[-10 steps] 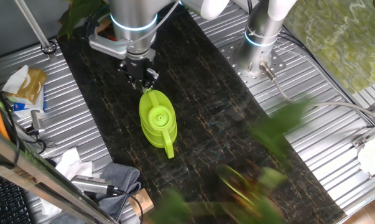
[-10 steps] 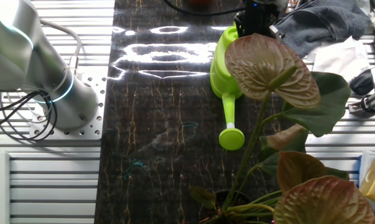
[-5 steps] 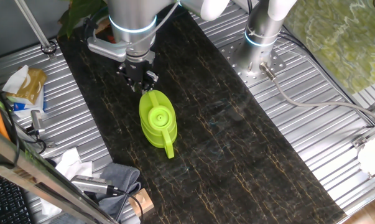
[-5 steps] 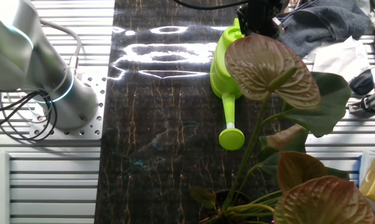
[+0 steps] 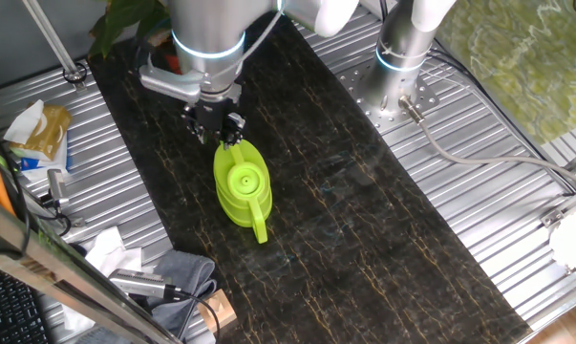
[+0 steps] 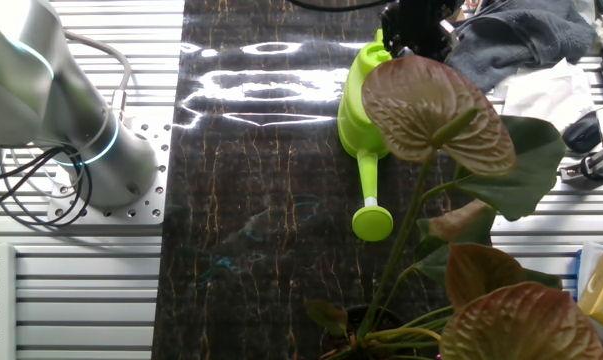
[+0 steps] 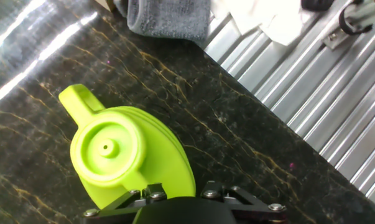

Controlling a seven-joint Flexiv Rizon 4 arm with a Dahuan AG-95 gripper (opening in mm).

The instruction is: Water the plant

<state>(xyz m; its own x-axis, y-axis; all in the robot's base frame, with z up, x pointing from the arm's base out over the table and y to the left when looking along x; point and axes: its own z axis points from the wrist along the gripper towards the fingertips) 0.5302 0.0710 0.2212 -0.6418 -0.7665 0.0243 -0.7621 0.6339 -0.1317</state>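
A lime-green watering can lies on the dark marbled strip. In the other fixed view its long spout with a round rose points toward the camera. My gripper hangs just over the can's upper-left end and does not hold it. In the other fixed view the gripper shows at the can's far end. The hand view shows the can's lid and both my gripper's fingertips, apart, at the bottom edge. The plant has broad brownish and green leaves, and its pot is barely visible.
A grey towel and crumpled paper lie left of the strip. A second arm's base stands on the ribbed metal table at the right. More leaves show at the top left.
The blurred leaves across the lower right of one fixed view are gone. My gripper has shifted slightly over the can's end. The can has not moved.
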